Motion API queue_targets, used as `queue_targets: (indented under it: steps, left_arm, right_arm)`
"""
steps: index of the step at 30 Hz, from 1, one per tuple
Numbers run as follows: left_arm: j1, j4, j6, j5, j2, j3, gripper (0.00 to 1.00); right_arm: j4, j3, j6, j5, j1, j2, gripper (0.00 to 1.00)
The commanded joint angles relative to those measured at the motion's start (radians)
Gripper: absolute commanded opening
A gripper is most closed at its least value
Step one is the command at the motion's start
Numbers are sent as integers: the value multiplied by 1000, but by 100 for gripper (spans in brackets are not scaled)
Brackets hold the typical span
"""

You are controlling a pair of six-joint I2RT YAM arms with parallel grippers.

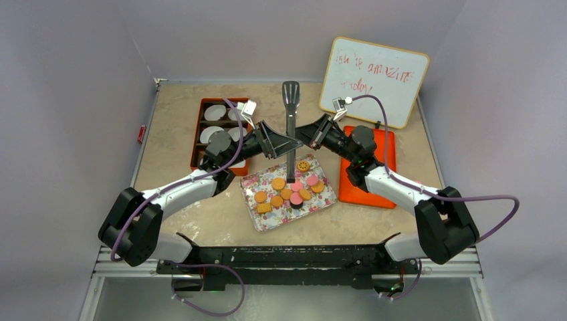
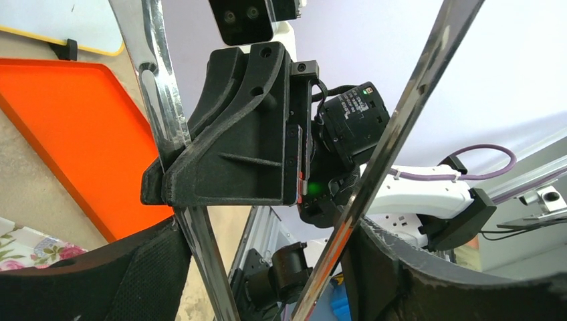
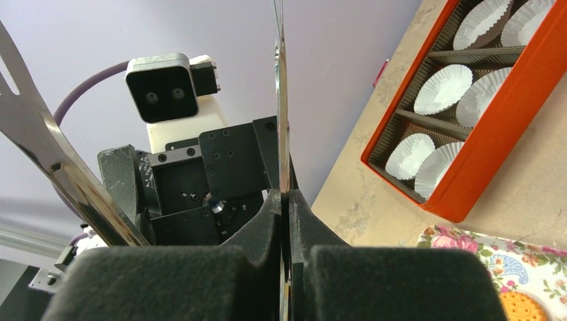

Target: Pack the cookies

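Note:
The cookies [image 1: 287,190], orange-tan and pink rounds with one yellow patterned one [image 1: 303,165], lie on a floral tray [image 1: 267,221]; one cookie shows in the right wrist view [image 3: 520,306]. Metal tongs [image 1: 291,107] with a black head are held level above the table. My left gripper [image 1: 284,142] straddles both tong arms near their joined end, jaws wide, each arm against a pad [image 2: 267,231]. My right gripper [image 1: 314,134] is shut on one tong arm, seen edge-on [image 3: 286,200]. The tongs' two arms spread in a V [image 2: 408,114].
An orange-brown box [image 1: 200,127] with white paper cups [image 3: 441,87] stands at the back left. A flat orange lid [image 1: 381,174] lies to the right of the tray. A whiteboard [image 1: 374,80] leans at the back right.

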Motion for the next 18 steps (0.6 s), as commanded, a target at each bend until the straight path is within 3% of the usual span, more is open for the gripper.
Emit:
queue_targets:
  steps: [1,8,18]
  left_arm:
    - [-5,77,13,1,-34,-9,71]
    - [-6,81,15,-1,-37,-11,63]
    - [-5,32,29,-24,-57,-13,52]
  right_arm:
    - [40,18,1,10,4,-21,0]
    - [41,19,3,0,4,-19,1]
    - [55,17,4,-15,4,-16,14]
